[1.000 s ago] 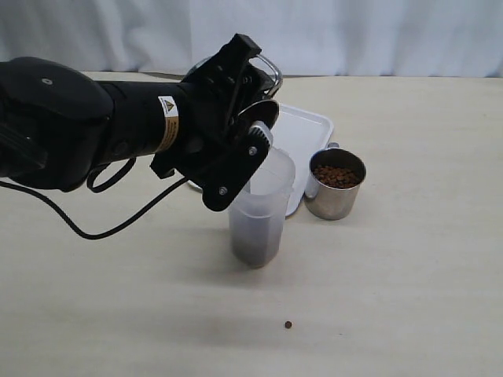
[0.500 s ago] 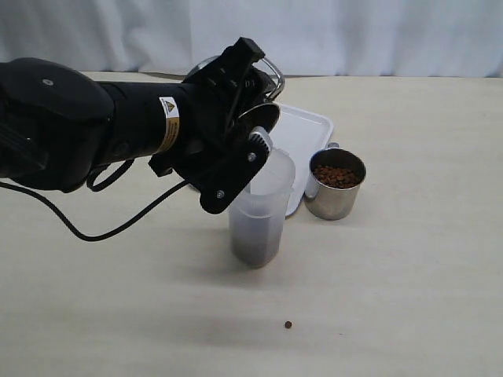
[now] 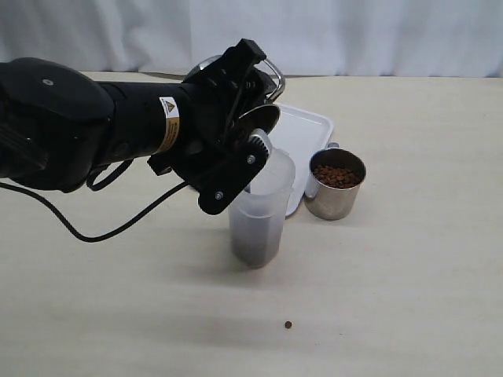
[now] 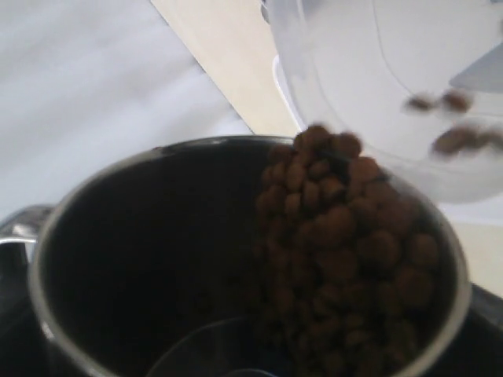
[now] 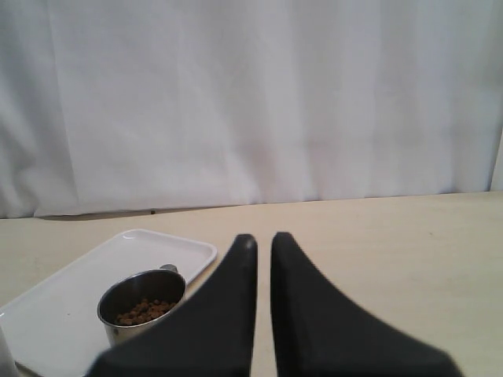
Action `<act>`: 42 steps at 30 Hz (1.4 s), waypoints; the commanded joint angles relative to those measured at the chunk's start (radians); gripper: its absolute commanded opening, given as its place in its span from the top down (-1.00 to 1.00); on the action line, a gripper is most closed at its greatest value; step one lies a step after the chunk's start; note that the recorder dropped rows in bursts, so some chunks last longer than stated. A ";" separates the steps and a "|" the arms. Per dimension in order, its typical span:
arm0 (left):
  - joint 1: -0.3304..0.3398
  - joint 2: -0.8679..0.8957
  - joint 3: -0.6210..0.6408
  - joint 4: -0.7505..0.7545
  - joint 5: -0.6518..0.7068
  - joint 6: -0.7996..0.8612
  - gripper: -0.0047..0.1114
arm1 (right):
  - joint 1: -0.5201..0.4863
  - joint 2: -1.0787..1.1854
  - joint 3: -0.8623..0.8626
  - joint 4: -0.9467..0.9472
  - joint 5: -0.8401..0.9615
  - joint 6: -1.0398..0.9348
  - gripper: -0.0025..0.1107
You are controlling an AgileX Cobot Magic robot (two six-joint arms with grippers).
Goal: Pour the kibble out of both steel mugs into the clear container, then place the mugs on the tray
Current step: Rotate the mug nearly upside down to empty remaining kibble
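Observation:
My left gripper (image 3: pixel 240 118) is shut on a steel mug (image 3: pixel 271 73) and holds it tipped over the clear container (image 3: pixel 260 206). Its black fingers hide most of the mug in the exterior view. In the left wrist view kibble (image 4: pixel 338 251) has slid to the mug's rim (image 4: pixel 47 259) and pellets (image 4: pixel 456 141) are falling into the container (image 4: pixel 377 71). No kibble yet fills the container's bottom. The second steel mug (image 3: pixel 335 182), holding kibble, stands to the right beside the white tray (image 3: pixel 305 129). My right gripper (image 5: pixel 263 239) is shut on nothing, away from the mug (image 5: pixel 141 302).
One stray pellet (image 3: pixel 288 324) lies on the beige table in front of the container. The arm's black cable (image 3: pixel 94 234) loops over the table on the left. A white curtain closes off the back. The tray (image 5: pixel 71 287) lies behind the second mug in the right wrist view.
My left gripper has tipped the mug slightly further over the container. The second mug, the tray and the stray pellet have not moved.

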 commanded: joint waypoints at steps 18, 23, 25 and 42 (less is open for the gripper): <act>-0.061 -0.007 -0.019 -0.002 0.055 0.108 0.92 | -0.006 -0.004 0.004 0.005 -0.011 -0.004 0.87; -0.061 -0.007 -0.019 -0.002 0.055 0.131 0.92 | -0.006 -0.004 0.004 0.005 -0.011 -0.004 0.87; -0.061 -0.007 -0.019 -0.002 0.055 0.138 0.92 | -0.006 -0.004 0.004 0.005 -0.011 -0.004 0.87; -0.061 -0.007 -0.019 -0.002 0.059 0.268 0.92 | -0.006 -0.004 0.004 0.005 -0.011 -0.004 0.87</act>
